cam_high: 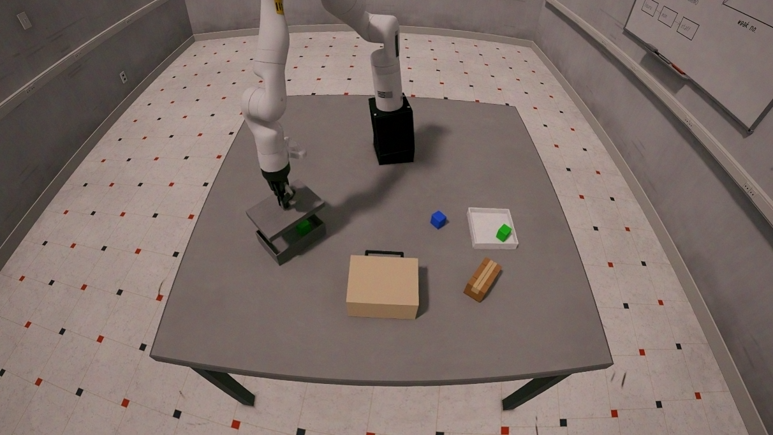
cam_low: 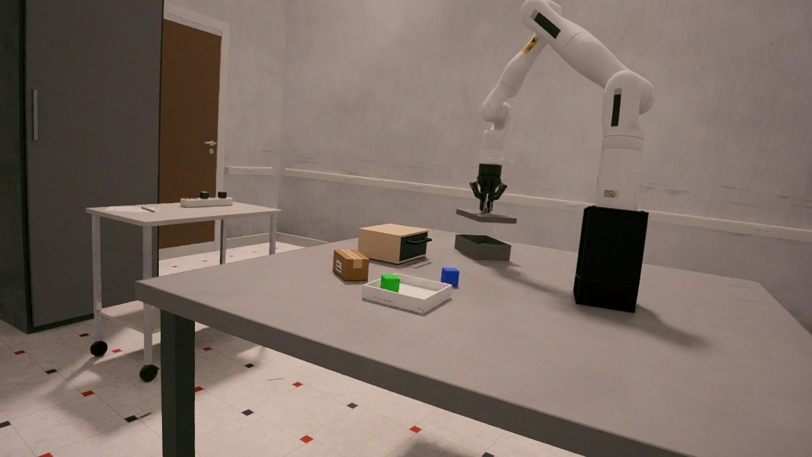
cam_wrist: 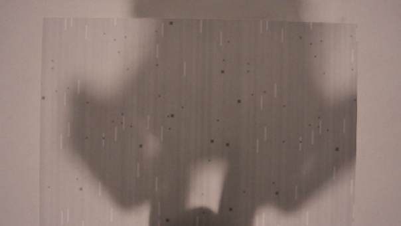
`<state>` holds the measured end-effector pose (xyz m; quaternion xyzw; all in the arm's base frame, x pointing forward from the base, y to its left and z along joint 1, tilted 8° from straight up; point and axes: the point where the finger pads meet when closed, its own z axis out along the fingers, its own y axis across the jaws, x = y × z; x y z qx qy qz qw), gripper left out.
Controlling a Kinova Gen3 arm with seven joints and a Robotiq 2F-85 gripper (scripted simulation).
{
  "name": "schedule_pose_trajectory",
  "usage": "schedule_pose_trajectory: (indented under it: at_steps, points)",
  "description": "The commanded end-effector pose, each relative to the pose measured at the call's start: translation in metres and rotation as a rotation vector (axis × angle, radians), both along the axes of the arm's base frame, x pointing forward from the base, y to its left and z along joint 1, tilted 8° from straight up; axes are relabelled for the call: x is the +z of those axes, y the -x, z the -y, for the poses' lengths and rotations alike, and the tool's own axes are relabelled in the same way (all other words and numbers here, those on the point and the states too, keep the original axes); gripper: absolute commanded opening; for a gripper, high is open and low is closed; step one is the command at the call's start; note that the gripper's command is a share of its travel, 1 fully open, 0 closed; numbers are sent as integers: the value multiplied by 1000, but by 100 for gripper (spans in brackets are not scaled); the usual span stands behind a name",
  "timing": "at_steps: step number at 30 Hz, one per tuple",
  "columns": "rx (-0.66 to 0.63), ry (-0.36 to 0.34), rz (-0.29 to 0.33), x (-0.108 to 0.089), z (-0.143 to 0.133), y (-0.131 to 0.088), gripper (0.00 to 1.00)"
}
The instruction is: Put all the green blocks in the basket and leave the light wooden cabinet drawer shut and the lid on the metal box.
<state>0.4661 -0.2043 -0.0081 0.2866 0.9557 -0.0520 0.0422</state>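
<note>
Top view looks steeply down from high; exterior watches low across the table (cam_low: 510, 352); wrist presses close.

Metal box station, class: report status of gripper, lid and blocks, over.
Gripper shut on flat grey metal lid, held above open grey metal box. Green block visible inside box; another green block in white basket. Nothing blocking.

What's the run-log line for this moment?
gripper: shut on lid | lid: raised above metal box | green block: visible inside box
</note>
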Motion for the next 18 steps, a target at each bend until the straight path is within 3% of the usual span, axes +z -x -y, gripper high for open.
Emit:
schedule_pose_trajectory:
  at_steps: [1,18]
  points:
    - [0,1,2,11,-1,0,10]
    - [0,1,2,26,-3,1,10]
